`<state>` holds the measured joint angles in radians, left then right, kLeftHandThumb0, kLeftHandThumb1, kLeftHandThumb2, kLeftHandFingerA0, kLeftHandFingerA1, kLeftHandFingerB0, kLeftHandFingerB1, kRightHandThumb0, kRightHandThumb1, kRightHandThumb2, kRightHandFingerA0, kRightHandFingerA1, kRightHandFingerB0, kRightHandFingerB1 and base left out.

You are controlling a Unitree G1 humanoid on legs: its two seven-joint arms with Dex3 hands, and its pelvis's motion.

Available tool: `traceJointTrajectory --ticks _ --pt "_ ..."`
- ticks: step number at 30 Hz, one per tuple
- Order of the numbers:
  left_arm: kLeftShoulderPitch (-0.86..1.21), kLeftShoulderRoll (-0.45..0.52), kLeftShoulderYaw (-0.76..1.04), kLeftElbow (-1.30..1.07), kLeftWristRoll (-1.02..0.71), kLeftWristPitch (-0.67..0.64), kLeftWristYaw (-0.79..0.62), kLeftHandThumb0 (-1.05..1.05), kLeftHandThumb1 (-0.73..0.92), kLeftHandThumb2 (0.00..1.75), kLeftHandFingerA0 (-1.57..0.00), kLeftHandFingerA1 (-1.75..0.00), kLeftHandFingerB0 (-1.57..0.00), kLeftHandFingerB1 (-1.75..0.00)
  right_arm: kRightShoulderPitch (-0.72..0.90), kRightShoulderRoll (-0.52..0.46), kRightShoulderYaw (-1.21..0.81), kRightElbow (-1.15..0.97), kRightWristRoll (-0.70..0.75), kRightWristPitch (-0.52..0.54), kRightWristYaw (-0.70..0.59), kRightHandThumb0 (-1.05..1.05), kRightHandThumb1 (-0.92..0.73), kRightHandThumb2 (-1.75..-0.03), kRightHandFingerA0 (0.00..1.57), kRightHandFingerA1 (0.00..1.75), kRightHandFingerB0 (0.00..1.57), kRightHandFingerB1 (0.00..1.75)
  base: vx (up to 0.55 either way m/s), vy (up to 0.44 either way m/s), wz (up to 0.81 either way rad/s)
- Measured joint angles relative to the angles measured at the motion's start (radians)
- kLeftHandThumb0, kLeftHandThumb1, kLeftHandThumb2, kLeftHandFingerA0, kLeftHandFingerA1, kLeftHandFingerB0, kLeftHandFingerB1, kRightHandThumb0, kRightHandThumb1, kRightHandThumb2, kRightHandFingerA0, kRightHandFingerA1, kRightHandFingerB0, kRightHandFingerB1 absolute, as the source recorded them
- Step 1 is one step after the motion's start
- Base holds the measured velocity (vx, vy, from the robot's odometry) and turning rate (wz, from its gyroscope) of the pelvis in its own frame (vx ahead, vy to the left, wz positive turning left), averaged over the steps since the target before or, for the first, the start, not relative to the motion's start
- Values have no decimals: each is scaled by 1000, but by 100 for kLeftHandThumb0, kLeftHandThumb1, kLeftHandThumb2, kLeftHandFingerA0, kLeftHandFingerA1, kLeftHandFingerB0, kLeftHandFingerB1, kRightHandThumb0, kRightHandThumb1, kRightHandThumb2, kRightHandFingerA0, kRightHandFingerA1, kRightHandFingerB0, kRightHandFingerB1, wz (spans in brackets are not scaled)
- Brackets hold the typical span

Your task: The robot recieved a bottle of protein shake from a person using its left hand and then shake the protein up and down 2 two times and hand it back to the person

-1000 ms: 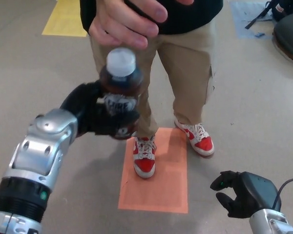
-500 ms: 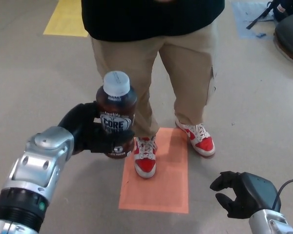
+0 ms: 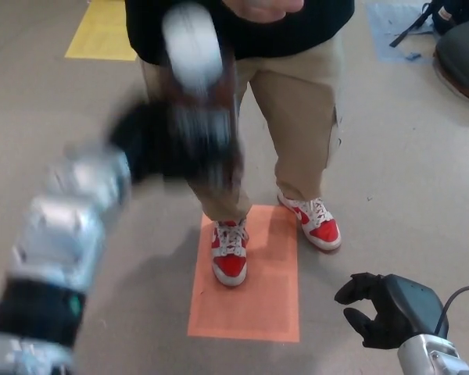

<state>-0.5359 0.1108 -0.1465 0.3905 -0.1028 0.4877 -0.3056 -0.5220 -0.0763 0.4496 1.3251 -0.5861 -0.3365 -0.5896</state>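
At upper left of the frame, the bottle point(image 3: 197, 94) is gripped upright by the blurred left hand point(image 3: 160, 144), cap uppermost. The right hand point(image 3: 373, 311) is held low, empty, fingers apart.

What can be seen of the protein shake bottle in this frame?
The bottle is heavily motion-blurred. It shows a pale whitish cap at the top and a dark brown body with a smeared light label that cannot be read. It stands roughly upright, high in the picture in front of the person's dark shirt. The robot's left hand is wrapped around its lower body; nothing else appears to touch it. The material cannot be judged through the blur.
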Motion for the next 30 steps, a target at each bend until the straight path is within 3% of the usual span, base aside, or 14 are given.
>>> traceJointTrajectory --ticks 5,6,9,15,17,19,25,26,30 --pt "-17 14 25 -10 2 21 -15 -20 77 69 -78 -159 -72 -106 -3 1 -12 0 4 -1 6 -38 -70 -75 97 76 88 50 0 0 5" --pt "-44 19 43 -28 0 21 -15 -23 75 72 -88 -157 -74 -113 -4 1 -14 0 4 -2 7 -38 -69 -75 99 92 86 52 0 0 0" --pt "-128 11 135 -100 -31 32 -11 -20 74 72 -89 -154 -76 -102 -4 2 -17 0 4 -4 8 -39 -69 -73 98 86 87 52 0 0 0" --pt "-128 -10 136 -152 -47 62 -3 -21 74 74 -88 -152 -77 -104 -1 2 -23 0 5 -8 8 -39 -69 -75 98 77 87 53 0 0 0" --pt "-59 -7 75 -113 -32 52 -13 -24 77 70 -87 -158 -75 -109 -1 2 -24 0 5 -8 8 -40 -70 -77 95 85 86 54 0 0 0" --pt "-4 -7 41 -76 -24 53 -26 -21 75 71 -84 -157 -75 -101 0 1 -26 0 5 -8 8 -40 -69 -76 95 87 86 53 0 0 0" --pt "-144 -12 191 -191 -67 76 -5 -17 76 73 -93 -155 -76 -109 -2 2 -25 0 4 -10 8 -39 -69 -75 97 93 85 52 0 0 0" --pt "-172 -14 209 -217 -75 79 -1 -21 73 71 -86 -155 -73 -99 -2 2 -25 0 4 -10 8 -39 -69 -73 98 90 86 51 0 0 0" --pt "-117 -20 155 -219 -75 79 -10 -19 75 73 -87 -152 -78 -99 4 1 -25 0 4 -11 8 -39 -68 -76 99 87 87 52 0 0 0"
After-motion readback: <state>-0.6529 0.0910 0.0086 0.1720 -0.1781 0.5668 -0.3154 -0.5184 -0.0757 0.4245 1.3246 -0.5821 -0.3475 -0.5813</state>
